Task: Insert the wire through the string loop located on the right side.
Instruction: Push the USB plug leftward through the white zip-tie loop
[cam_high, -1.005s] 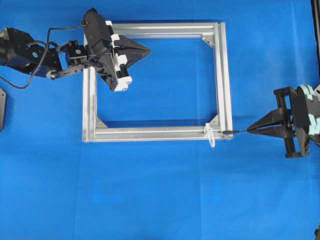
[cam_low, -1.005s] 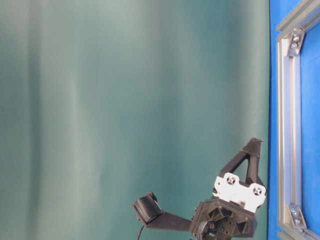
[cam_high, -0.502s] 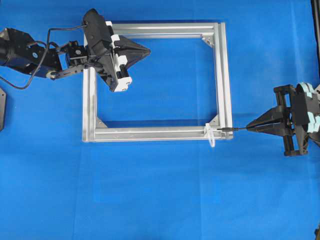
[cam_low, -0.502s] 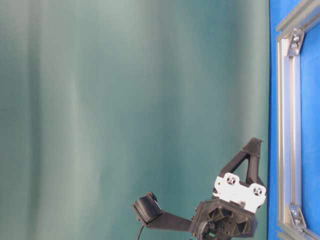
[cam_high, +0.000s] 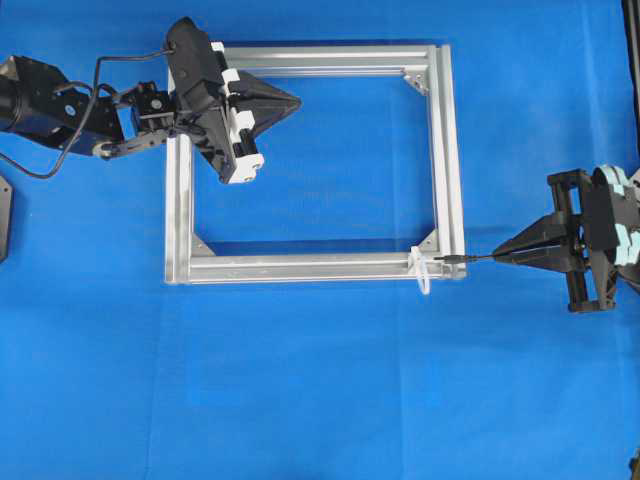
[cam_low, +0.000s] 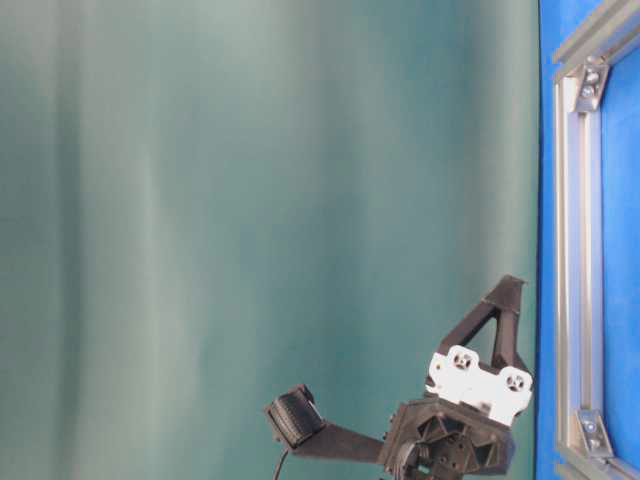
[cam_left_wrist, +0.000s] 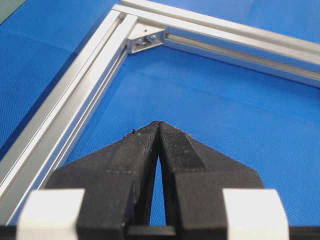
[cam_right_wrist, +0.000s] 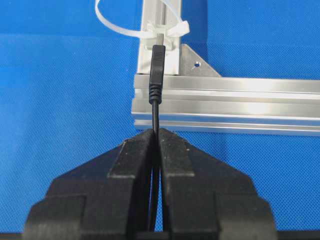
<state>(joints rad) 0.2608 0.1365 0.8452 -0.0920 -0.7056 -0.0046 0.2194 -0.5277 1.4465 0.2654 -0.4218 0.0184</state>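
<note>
My right gripper is shut on the black wire, which sticks out ahead of the fingertips. Its thicker plug tip lies over the silver frame's near right corner, its metal end just short of the white string loop tied round the bar. The loop's open ring hangs to the left in the right wrist view. My left gripper is shut and empty, hovering inside the frame's far left corner.
The rectangular aluminium frame lies flat on the blue mat with corner brackets. The left arm reaches in from the left edge. A green backdrop fills the table-level view, with the left gripper's back low in it.
The right gripper has edged slightly left with the wire, bringing the plug tip closer to the string loop. The left arm has not moved.
</note>
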